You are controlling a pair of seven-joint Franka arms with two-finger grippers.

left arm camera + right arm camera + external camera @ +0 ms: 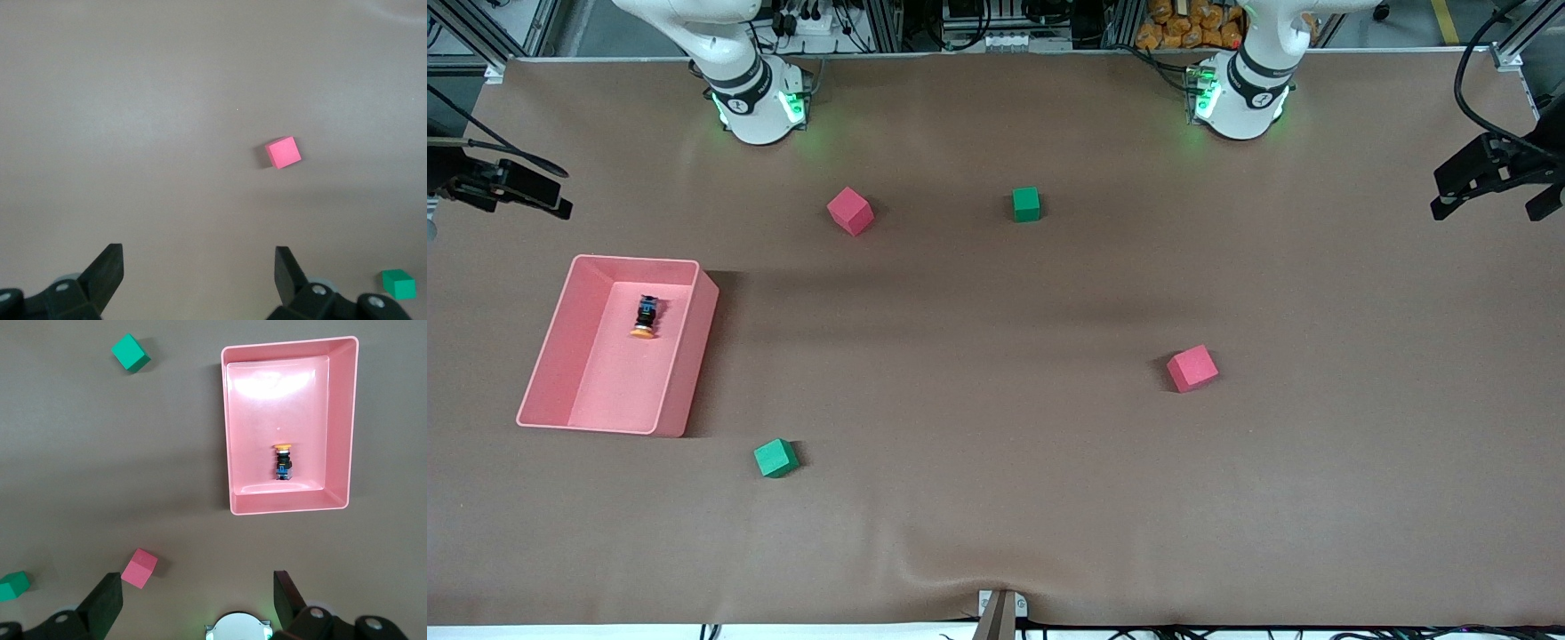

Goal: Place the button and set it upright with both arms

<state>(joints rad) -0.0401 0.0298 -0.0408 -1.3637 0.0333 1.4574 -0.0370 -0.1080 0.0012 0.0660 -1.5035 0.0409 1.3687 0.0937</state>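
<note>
Orange-capped button (644, 316): lies on its side in pink bin (681, 354), frame's left.
Left gripper (199, 280): jaws wide apart, holding nothing.
Right gripper (198, 603): likewise.

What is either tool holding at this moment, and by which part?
Nothing is held. The left tool and right tool are both open and empty; the button lies on its side in the pink bin.

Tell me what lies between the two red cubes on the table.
Only bare brown table lies between the red cube near the right arm's base and the red cube nearer the camera, as the front view shows; the green cube sits off that line.
</note>
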